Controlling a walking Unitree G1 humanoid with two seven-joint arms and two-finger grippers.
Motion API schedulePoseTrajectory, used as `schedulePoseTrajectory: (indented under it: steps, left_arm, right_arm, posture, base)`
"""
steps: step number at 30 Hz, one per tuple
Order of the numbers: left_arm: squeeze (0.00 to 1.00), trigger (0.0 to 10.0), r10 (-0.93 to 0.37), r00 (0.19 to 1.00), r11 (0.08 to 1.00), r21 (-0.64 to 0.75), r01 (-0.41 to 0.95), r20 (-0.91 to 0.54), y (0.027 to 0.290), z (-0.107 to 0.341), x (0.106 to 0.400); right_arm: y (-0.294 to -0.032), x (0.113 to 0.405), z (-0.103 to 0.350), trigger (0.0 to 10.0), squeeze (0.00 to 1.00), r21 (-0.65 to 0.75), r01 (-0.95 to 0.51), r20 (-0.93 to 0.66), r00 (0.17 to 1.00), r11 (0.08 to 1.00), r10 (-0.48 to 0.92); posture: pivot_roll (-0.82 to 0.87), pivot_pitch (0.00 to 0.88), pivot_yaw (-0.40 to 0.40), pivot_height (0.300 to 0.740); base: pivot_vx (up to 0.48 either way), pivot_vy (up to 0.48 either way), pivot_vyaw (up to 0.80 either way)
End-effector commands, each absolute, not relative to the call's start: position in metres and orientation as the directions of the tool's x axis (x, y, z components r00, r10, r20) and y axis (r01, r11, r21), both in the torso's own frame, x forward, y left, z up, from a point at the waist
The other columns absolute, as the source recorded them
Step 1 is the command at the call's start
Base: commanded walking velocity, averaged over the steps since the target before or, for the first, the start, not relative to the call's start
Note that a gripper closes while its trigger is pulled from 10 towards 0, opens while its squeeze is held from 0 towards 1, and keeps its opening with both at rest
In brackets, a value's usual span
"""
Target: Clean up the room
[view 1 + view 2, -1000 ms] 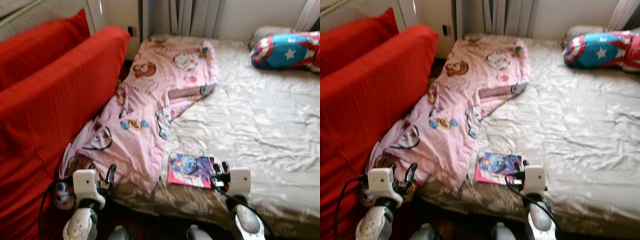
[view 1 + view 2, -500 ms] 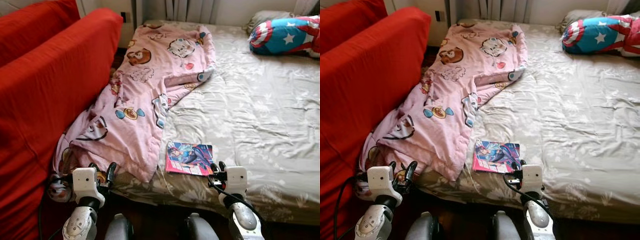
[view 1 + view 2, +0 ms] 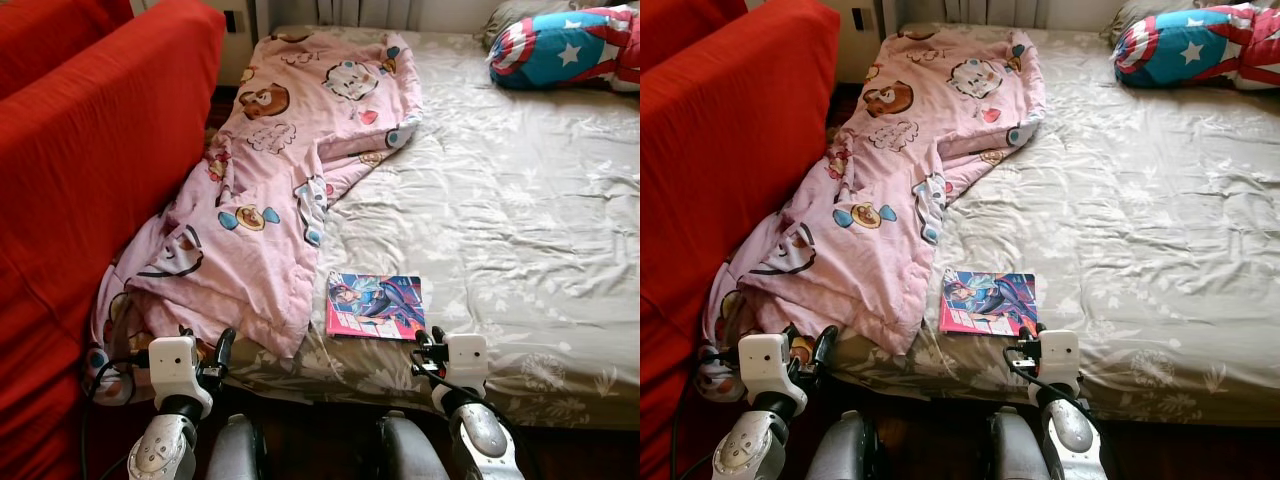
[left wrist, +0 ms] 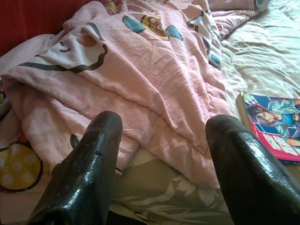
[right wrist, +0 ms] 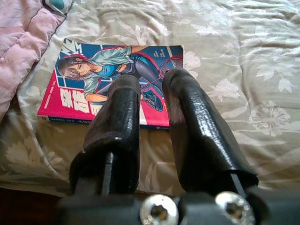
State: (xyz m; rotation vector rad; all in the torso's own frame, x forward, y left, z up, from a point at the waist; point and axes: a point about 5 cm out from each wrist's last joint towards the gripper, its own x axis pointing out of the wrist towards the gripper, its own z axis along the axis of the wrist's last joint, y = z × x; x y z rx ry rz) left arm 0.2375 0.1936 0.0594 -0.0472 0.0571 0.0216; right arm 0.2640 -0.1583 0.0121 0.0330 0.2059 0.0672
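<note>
A comic book (image 3: 377, 305) with a pink and blue cover lies flat near the front edge of the bed (image 3: 520, 220). My right gripper (image 3: 430, 340) hovers just short of the book's near edge, shut and holding nothing; in the right wrist view its fingers (image 5: 187, 117) point at the book (image 5: 79, 79). A crumpled pink cartoon blanket (image 3: 270, 190) drapes from the bed's left side down toward the floor. My left gripper (image 3: 205, 345) stands open in front of the blanket's lower fold (image 4: 150, 70), not touching it.
A red sofa (image 3: 90, 200) stands close along the left, leaving a narrow gap beside the bed. A blue, red and white star pillow (image 3: 560, 48) lies at the bed's far right. The floor below the bed edge is dark wood (image 3: 320, 430).
The whole picture has shifted: the camera has tipped down and come closer to the bed. Both grippers keep their poses, the right one still shut, the left still open.
</note>
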Motion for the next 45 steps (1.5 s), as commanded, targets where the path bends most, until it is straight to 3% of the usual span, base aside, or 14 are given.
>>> schedulePoseTrajectory:
  steps: [1, 5, 7, 28, 45]
  left_arm:
    - [0.0, 10.0, 0.017, 0.997, 0.999, -0.049, -0.02, -0.073, 0.193, 0.058, 0.233]
    - [0.0, 10.0, 0.019, 0.997, 0.999, -0.05, -0.023, -0.075, 0.193, 0.058, 0.233]
    - [0.0, 10.0, 0.019, 0.997, 0.998, -0.052, -0.023, -0.077, 0.192, 0.057, 0.233]
    - [0.0, 10.0, 0.031, 0.996, 0.998, -0.053, -0.035, -0.078, 0.193, 0.057, 0.234]
    - [0.0, 10.0, 0.029, 0.997, 0.998, -0.055, -0.034, -0.077, 0.192, 0.057, 0.235]
  right_arm:
    - [-0.161, 0.259, 0.005, 10.0, 0.0, 0.045, -0.054, -0.229, 0.971, 0.998, 0.063]
    - [-0.159, 0.259, -0.001, 10.0, 0.0, 0.037, -0.062, -0.273, 0.959, 0.997, 0.07]
    - [-0.158, 0.259, 0.0, 10.0, 0.0, 0.038, -0.071, -0.259, 0.963, 0.997, 0.078]
    - [-0.156, 0.26, -0.004, 10.0, 0.0, 0.064, -0.09, -0.249, 0.963, 0.994, 0.104]
    - [-0.154, 0.259, -0.008, 10.0, 0.0, 0.061, -0.119, -0.27, 0.954, 0.991, 0.131]
  posture:
    - [-0.05, 0.244, -0.007, 0.635]
    - [-0.05, 0.244, -0.008, 0.635]
    - [-0.05, 0.244, -0.008, 0.615]
    - [-0.04, 0.244, -0.007, 0.615]
    - [-0.05, 0.242, -0.009, 0.615]
  base:
    - [0.0, 0.0, 0.0]
    - [0.0, 0.0, 0.0]
    - [0.0, 0.0, 0.0]
    - [0.0, 0.0, 0.0]
    - [0.276, 0.0, 0.0]
